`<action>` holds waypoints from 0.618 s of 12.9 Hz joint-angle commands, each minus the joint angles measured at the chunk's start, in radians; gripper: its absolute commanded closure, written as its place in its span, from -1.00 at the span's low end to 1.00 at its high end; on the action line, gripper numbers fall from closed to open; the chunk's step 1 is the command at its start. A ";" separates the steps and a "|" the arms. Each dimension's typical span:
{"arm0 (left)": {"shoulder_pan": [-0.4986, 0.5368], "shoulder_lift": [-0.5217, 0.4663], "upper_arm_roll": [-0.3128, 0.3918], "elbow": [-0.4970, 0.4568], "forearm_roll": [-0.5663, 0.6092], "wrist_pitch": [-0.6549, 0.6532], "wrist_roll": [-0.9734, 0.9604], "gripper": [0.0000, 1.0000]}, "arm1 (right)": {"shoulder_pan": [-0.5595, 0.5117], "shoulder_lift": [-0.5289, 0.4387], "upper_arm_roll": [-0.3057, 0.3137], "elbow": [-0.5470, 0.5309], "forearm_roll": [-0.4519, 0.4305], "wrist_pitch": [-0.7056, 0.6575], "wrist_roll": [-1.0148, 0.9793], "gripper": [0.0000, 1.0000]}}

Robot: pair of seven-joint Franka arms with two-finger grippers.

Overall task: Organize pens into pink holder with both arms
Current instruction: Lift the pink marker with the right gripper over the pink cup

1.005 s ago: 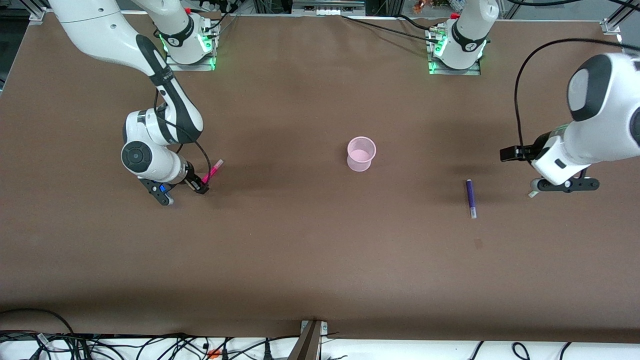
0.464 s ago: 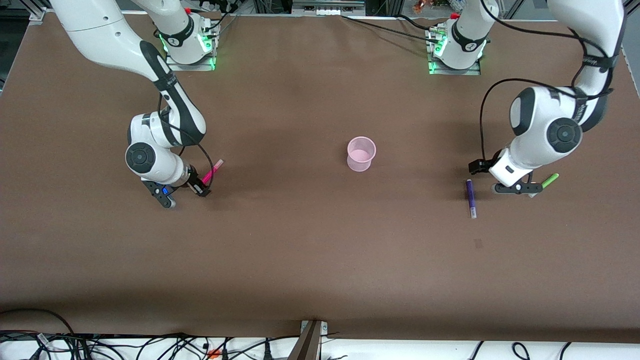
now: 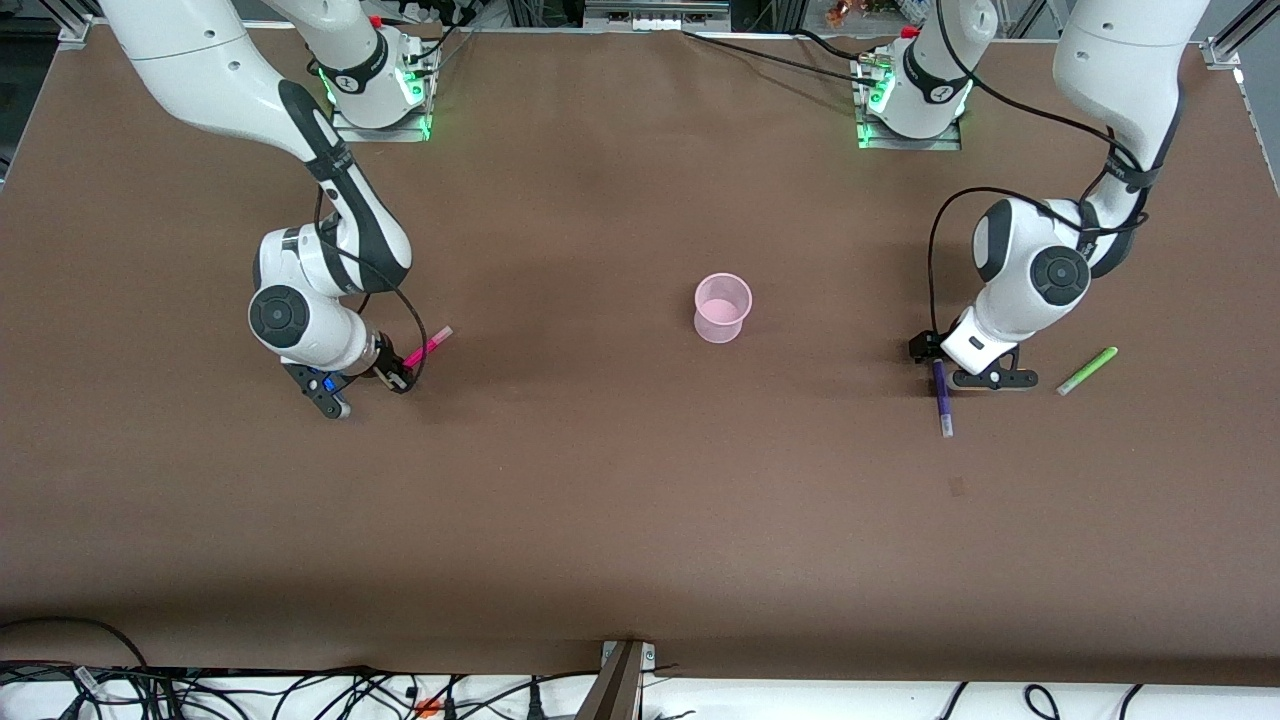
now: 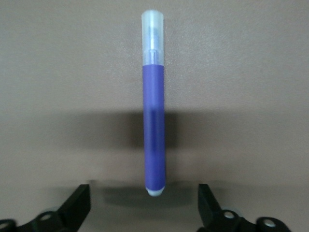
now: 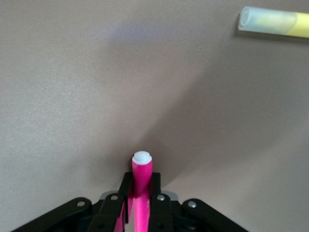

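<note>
The pink holder (image 3: 722,308) stands upright mid-table, with no pens showing in it. My right gripper (image 3: 395,378) is shut on the magenta pen (image 3: 428,347), low over the table at the right arm's end; the right wrist view shows the pen (image 5: 142,181) clamped in the gripper (image 5: 141,193). A yellow pen (image 5: 275,22) lies close by, hidden in the front view. My left gripper (image 3: 935,362) is open and low over one end of the purple pen (image 3: 941,400). In the left wrist view the purple pen (image 4: 154,130) lies between the spread fingers (image 4: 79,208) of the gripper (image 4: 144,200).
A light green pen (image 3: 1087,370) lies on the brown table beside the left gripper, toward the left arm's end. Cables run along the table edge (image 3: 300,690) nearest the front camera.
My left arm has swung away from the green pen, uncovering it, and come down over the purple pen's end. My right gripper has closed on the magenta pen and barely shifted.
</note>
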 commanded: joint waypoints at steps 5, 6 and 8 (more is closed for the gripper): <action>-0.006 0.005 -0.003 0.018 0.007 0.013 -0.004 0.84 | 0.041 -0.140 0.207 0.420 -0.055 -0.578 0.241 1.00; -0.006 0.014 -0.003 0.030 0.007 0.012 -0.006 0.76 | 0.078 -0.140 0.215 0.481 -0.076 -0.599 0.281 1.00; -0.006 0.022 -0.003 0.042 0.005 0.013 -0.006 0.74 | 0.177 -0.139 0.221 0.549 -0.082 -0.594 0.337 1.00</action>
